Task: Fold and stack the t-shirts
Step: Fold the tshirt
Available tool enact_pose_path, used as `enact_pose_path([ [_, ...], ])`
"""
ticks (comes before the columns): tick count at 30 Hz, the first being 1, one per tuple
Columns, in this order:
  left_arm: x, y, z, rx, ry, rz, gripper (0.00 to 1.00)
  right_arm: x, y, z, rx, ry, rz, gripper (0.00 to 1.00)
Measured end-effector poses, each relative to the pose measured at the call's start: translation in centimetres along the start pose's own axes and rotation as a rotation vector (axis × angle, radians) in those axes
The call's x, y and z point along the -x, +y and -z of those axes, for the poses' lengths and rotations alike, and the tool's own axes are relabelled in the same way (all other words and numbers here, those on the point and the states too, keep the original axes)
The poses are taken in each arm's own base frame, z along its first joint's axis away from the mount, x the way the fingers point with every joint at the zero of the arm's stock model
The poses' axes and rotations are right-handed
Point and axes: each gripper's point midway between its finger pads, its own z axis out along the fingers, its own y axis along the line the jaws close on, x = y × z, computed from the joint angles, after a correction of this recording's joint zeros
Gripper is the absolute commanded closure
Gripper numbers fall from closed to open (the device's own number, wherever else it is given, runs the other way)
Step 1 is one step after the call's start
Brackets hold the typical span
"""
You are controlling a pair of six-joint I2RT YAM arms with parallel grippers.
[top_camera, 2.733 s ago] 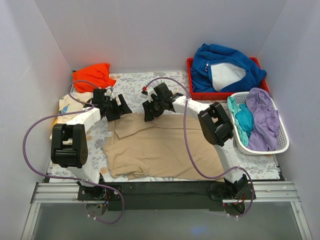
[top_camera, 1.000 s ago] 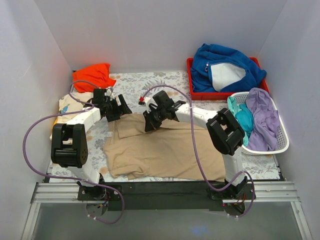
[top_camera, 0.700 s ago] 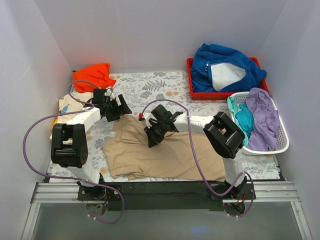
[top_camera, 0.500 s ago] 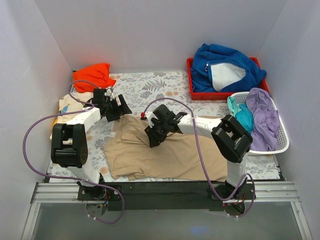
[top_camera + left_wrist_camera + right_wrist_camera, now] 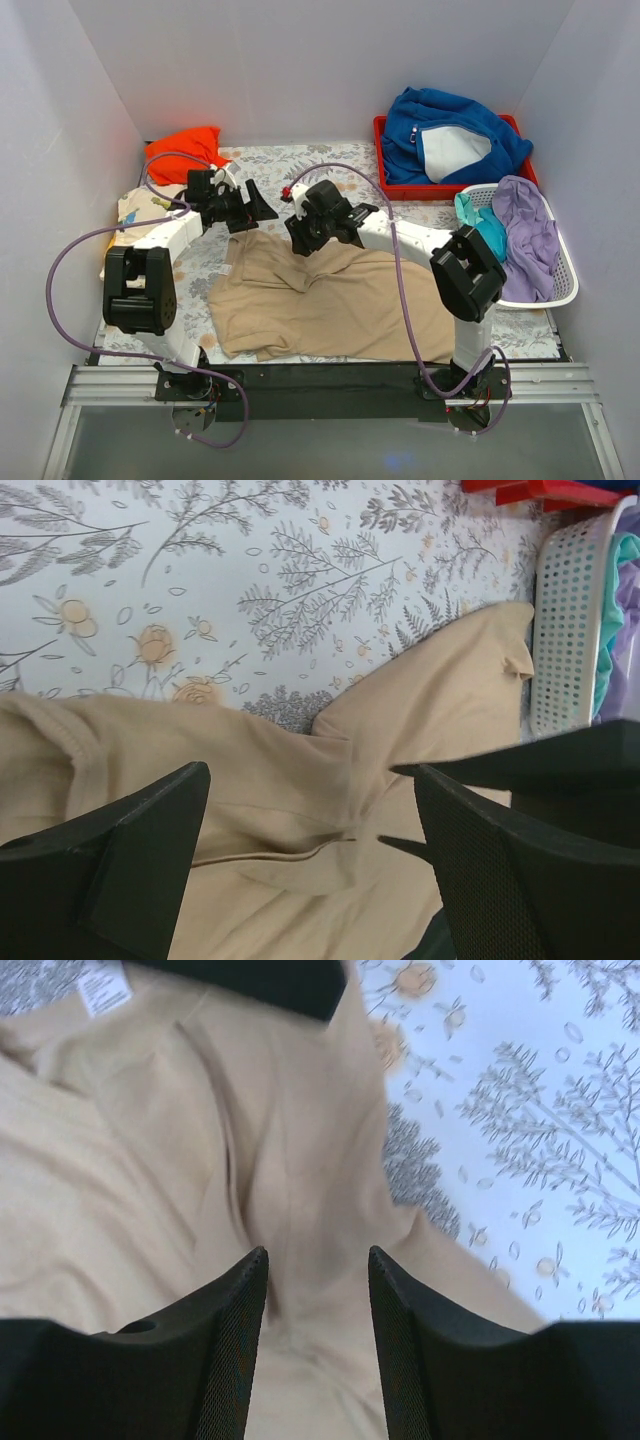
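Note:
The tan t-shirt [image 5: 330, 305] lies spread on the table's middle, with a fold of its far edge turned over toward the front. My left gripper [image 5: 262, 208] is open and empty just above its far left corner; in the left wrist view [image 5: 310, 772] the wide jaws frame the rumpled tan cloth [image 5: 300, 810]. My right gripper [image 5: 298, 238] is open and empty over the folded far edge; in the right wrist view [image 5: 315, 1252] tan cloth [image 5: 150, 1160] lies below it. The orange t-shirt [image 5: 185, 150] is bunched at the far left. The cream dinosaur t-shirt [image 5: 138, 207] lies by the left wall.
A red tray [image 5: 385, 185] at the far right holds the blue fleece [image 5: 450, 135]. A white basket [image 5: 560, 290] at the right holds purple and teal clothes. The floral table cover [image 5: 290, 170] shows behind the shirt. White walls close in three sides.
My right gripper drew the shirt's far edge toward the front, let go and moved back toward the far side. My left gripper rose and shifted a little right.

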Motion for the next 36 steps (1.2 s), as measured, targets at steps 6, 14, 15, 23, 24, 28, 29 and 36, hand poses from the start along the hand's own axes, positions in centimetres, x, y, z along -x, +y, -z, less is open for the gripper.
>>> enact_pose_path([
  [6,-2.0,-0.8,-1.7,-0.044,0.09,0.006,0.19,-0.3,-1.8,-3.9,-0.015,0.023,-0.029,0.5],
  [14,-5.6,-0.5,-2.8,-0.012,0.204,0.023,0.19,-1.8,-1.8,-5.1,0.003,0.06,-0.055,0.5],
  [15,-5.8,-0.4,-2.8,-0.009,0.208,0.025,0.19,-1.9,-1.7,-5.1,0.006,0.061,-0.055,0.5],
  [23,-7.9,0.9,-2.4,0.035,0.24,0.048,0.2,-1.9,-0.5,-5.0,0.022,0.064,-0.037,0.5],
  [24,-8.0,1.0,-2.3,0.038,0.244,0.05,0.2,-1.9,-0.3,-5.0,0.025,0.064,-0.035,0.5],
  [28,-8.3,1.1,-2.3,0.047,0.253,0.044,0.2,-1.9,-0.1,-4.9,0.028,0.067,-0.032,0.5],
  [29,-8.5,1.1,-2.3,0.048,0.257,0.042,0.21,-2.0,-0.1,-4.8,0.028,0.071,-0.033,0.5],
  [36,-10.1,1.2,-1.6,0.069,0.292,0.045,0.22,-3.4,0.3,-4.5,0.035,0.126,-0.023,0.5],
])
